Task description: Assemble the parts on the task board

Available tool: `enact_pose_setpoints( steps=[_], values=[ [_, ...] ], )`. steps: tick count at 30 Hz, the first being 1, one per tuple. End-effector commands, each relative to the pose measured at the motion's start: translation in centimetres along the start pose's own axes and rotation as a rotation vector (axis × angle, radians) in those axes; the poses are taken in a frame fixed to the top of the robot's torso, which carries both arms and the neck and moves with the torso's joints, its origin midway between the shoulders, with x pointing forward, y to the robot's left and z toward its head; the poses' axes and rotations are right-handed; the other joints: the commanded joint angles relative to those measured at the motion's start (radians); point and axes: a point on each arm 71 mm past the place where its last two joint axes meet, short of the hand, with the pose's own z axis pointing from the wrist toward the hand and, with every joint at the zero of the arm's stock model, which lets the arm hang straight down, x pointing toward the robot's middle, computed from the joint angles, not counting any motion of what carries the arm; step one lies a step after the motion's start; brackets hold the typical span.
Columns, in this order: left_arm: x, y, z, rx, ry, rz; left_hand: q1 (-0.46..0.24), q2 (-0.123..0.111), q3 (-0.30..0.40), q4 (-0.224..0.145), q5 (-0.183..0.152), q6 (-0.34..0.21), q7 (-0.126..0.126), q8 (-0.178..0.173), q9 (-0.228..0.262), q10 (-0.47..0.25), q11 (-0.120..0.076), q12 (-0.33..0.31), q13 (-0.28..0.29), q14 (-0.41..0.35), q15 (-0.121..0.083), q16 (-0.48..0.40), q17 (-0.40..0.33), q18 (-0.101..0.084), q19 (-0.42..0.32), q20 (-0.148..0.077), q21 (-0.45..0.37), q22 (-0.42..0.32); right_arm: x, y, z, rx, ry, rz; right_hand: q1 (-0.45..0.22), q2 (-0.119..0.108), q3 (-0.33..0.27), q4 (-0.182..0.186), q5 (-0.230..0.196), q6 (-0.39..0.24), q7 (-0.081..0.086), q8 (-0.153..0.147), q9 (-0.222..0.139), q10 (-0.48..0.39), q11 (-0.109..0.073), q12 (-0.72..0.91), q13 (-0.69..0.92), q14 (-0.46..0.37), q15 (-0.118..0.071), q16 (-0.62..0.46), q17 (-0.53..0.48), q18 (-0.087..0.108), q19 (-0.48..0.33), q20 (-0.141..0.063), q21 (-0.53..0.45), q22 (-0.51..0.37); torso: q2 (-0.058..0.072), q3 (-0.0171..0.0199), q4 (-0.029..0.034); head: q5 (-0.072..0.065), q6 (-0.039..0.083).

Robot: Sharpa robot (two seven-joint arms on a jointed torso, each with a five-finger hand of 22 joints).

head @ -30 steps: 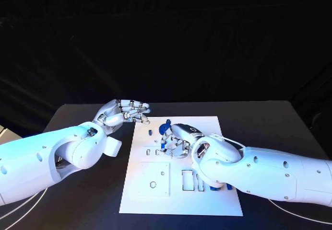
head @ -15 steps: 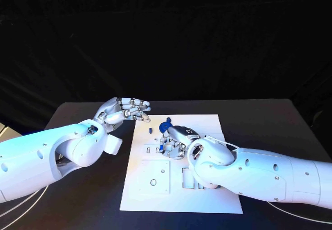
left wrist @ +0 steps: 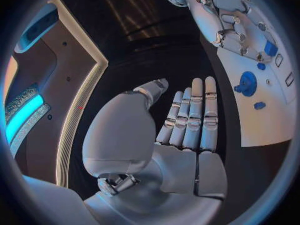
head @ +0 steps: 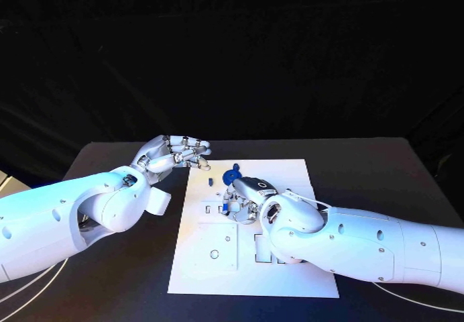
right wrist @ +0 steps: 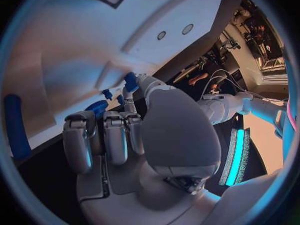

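The white task board (head: 203, 272) lies in the middle of the black table. My right hand (head: 242, 198) is low over the board's middle, fingers curled, and pinches a small blue part (right wrist: 130, 80) at its fingertips; the same part (left wrist: 270, 48) is seen beside that hand (left wrist: 234, 22) in the left wrist view. A round blue part (head: 232, 178) stands on the board just beyond the right hand, with a smaller blue piece (left wrist: 259, 105) near it. My left hand (head: 179, 155) hovers off the board's far left corner, its fingers (left wrist: 194, 115) partly open and holding nothing.
Rectangular cut-outs and a raised white square plate (head: 214, 249) lie on the board's near half. A long blue part (right wrist: 15, 127) lies on the board. My right forearm (head: 358, 245) covers the board's near right side. Bare black table (head: 387, 168) flanks the board.
My right hand and forearm have shifted slightly left over the board, covering the blue parts at its near right. The left hand has hardly moved.
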Motion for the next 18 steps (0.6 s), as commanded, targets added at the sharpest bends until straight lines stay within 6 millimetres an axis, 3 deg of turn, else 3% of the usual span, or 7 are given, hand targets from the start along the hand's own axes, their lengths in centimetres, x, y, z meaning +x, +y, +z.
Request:
enact_pose_setpoints(
  steps=[1, 18],
  values=[
    [0.25, -0.13, 0.03, 0.007, 0.021, -0.004, 0.008, 0.003, 0.007, -0.001, -0.003, 0.002, 0.009, 0.001, 0.002, 0.003, 0.0, -0.004, 0.0, -0.006, 0.0, 0.007, 0.001, 0.008, -0.006, 0.001, 0.004, 0.001, 0.24, 0.03, -0.02, -0.007, 0.011, -0.032, -0.007, -0.004, -0.001, -0.005, 0.0, -0.002, -0.001, 0.006, 0.001, 0.104, -0.004, 0.004, 0.263, 0.106, -0.001, 0.003, 0.263, -0.007, 0.105, -0.008, 0.004, 0.263, 0.0, -0.0008, 0.0002, 0.001, -0.001],
    [0.19, -0.11, 0.01, 0.005, 0.021, -0.004, 0.008, 0.003, 0.007, -0.001, -0.003, 0.002, 0.009, 0.001, 0.002, 0.003, 0.0, -0.004, 0.0, -0.006, 0.0, 0.007, 0.001, 0.008, -0.006, 0.001, 0.004, 0.001, 0.32, 0.01, 0.0, -0.01, 0.006, -0.042, -0.018, -0.024, -0.002, -0.008, -0.012, -0.029, 0.011, -0.005, -0.003, 0.101, 0.006, -0.001, 0.26, 0.106, 0.007, 0.003, 0.263, -0.007, 0.105, -0.002, 0.004, 0.263, 0.0, -0.0003, -0.0004, 0.002, 0.001]
  ],
)
